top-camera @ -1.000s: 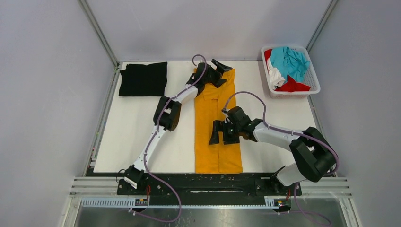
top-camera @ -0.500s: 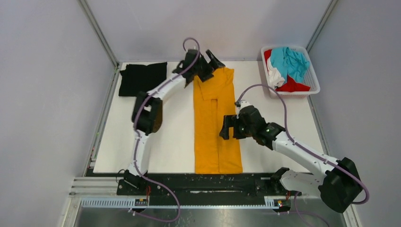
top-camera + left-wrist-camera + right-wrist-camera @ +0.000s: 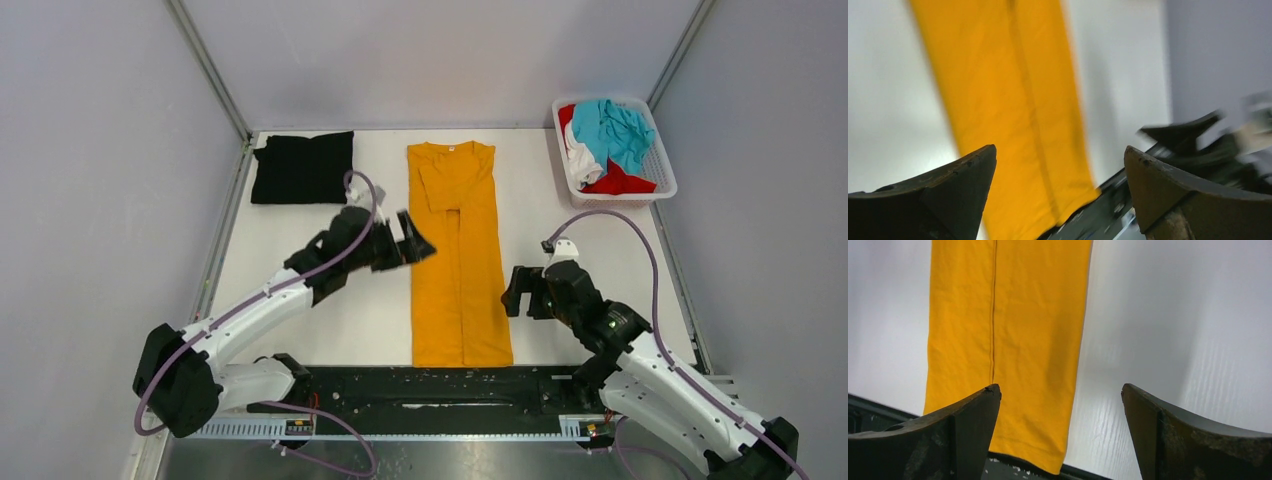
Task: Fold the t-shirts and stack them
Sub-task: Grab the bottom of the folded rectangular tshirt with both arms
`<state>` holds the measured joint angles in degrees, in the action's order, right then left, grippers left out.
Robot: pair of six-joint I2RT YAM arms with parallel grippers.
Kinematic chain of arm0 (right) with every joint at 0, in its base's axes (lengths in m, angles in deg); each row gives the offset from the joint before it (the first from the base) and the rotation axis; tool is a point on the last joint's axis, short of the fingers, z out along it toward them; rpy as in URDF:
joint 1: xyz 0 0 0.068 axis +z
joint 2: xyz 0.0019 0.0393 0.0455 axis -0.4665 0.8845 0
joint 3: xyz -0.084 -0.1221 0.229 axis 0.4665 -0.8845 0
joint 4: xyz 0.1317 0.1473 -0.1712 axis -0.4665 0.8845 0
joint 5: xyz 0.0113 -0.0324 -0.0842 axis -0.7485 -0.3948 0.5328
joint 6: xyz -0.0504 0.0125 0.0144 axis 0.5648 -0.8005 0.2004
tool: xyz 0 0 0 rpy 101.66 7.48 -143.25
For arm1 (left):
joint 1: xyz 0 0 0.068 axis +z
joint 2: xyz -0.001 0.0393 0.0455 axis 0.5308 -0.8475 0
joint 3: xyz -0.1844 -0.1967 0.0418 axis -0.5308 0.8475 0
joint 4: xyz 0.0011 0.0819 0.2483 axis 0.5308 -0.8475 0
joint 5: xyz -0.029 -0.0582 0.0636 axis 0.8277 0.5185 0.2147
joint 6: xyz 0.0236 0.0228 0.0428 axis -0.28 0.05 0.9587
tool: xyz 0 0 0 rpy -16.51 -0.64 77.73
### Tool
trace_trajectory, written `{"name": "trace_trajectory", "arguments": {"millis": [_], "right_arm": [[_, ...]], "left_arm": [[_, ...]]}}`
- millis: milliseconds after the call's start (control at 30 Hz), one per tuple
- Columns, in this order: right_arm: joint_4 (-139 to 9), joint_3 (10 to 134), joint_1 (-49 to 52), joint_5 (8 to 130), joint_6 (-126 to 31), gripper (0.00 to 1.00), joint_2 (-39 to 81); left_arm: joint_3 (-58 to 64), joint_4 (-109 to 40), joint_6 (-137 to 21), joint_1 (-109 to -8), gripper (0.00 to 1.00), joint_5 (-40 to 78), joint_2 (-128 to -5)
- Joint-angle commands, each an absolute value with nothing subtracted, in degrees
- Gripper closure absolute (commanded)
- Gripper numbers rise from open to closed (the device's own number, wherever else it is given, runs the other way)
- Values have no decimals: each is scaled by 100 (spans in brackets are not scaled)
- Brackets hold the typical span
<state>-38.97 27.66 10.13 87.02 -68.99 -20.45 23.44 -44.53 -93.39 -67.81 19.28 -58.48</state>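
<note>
Far to the left of the orange-yellow t-shirt [image 3: 455, 260], at its collar end, a black t-shirt [image 3: 302, 167] lies folded into a flat rectangle on the white surface [image 3: 300, 290]. The left claw [image 3: 418, 243] hangs just beside the orange-yellow shirt's left edge, about halfway along it, fingers spread wide and gripping nothing. Its wrist camera, blurred, looks between the parted fingers at the shirt's hem end.

The orange-yellow shirt itself lies flat as a long narrow strip, sides and sleeves folded inward. Its collar points away from the arm bases and its hem reaches the surface's near edge.

The right claw [image 3: 520, 292] sits just off the shirt's right edge, toward the hem, released and empty. Its wrist view shows the hem corner between its fingers.

Well to the right of the shirt's collar end stands a white slotted basket [image 3: 661, 160] holding crumpled teal [image 3: 620, 125], red [image 3: 620, 182] and white [image 3: 580, 160] t-shirts.
</note>
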Motion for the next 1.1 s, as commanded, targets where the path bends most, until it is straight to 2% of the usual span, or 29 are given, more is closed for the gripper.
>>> {"name": "trace_trajectory", "arguments": {"millis": [0, 100, 233, 467, 533, 733, 867, 967, 1067], "right_arm": [[-3822, 2240, 994, 7811, -7382, 0, -2596], [-3819, 1935, 998, 6980, -7648, 1, -2824], [-3776, 1600, 997, 6463, -7962, 1, -2788], [-3602, 1445, 998, 5975, -8078, 9, -2283], [-3652, 1382, 998, 5902, -8067, 13, -2193], [-3782, 1253, 999, 5407, -8089, 23, -1867], [-3768, 1160, 992, 5384, -8045, 28, -1789], [-3864, 1168, 996, 5393, -8042, 35, -1695], [-4115, 1152, 995, 5426, -8089, 45, -1539]], "left_arm": [[3474, -4977, -9610, -7359, 1, 1657, -5237], [3918, -5252, -9821, -7999, 2, 1480, -4889], [4407, -5378, -10308, -8597, 6, 1556, -4842], [4625, -5379, -10681, -9380, 18, 1691, -5382], [4603, -5367, -10693, -9505, 20, 1610, -5584], [4551, -5073, -10705, -9573, 42, 1688, -6231], [4540, -5101, -10668, -9570, 50, 1468, -6462], [4469, -5102, -10635, -9569, 64, 1475, -6636], [4479, -5123, -10679, -9569, 84, 1427, -6733]]}}
